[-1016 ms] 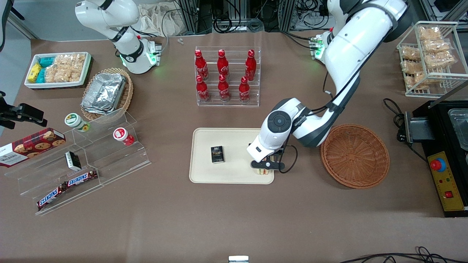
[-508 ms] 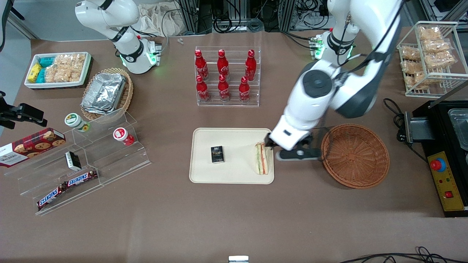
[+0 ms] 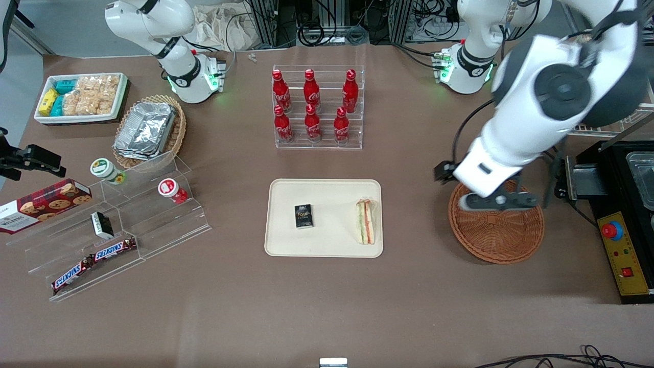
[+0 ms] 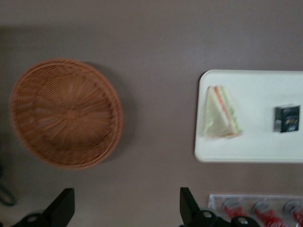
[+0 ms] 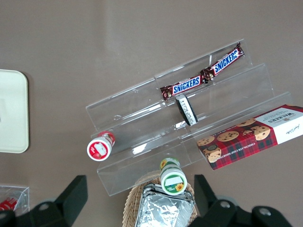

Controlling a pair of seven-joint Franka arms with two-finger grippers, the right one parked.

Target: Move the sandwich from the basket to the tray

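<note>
The sandwich [image 3: 366,222] [image 4: 221,113], a clear-wrapped wedge with orange and green layers, lies flat on the cream tray [image 3: 327,245] [image 4: 255,149], at the tray's end nearest the basket. The round reddish-brown wicker basket [image 3: 503,237] [image 4: 66,113] holds nothing. My left gripper [image 3: 442,173] [image 4: 125,210] hangs open high above the table, over the basket's rim nearest the tray, apart from the sandwich. Its fingers [image 4: 187,208] hold nothing.
A small black box [image 3: 303,215] [image 4: 287,118] also lies on the tray. A clear rack of red bottles [image 3: 318,107] stands farther from the camera than the tray. A black machine [image 3: 626,220] sits beside the basket, and acrylic steps with snacks [image 3: 112,225] lie toward the parked arm's end.
The gripper let go of the sandwich on the tray, rose, and swung away toward the basket. The sandwich stays where it was set down.
</note>
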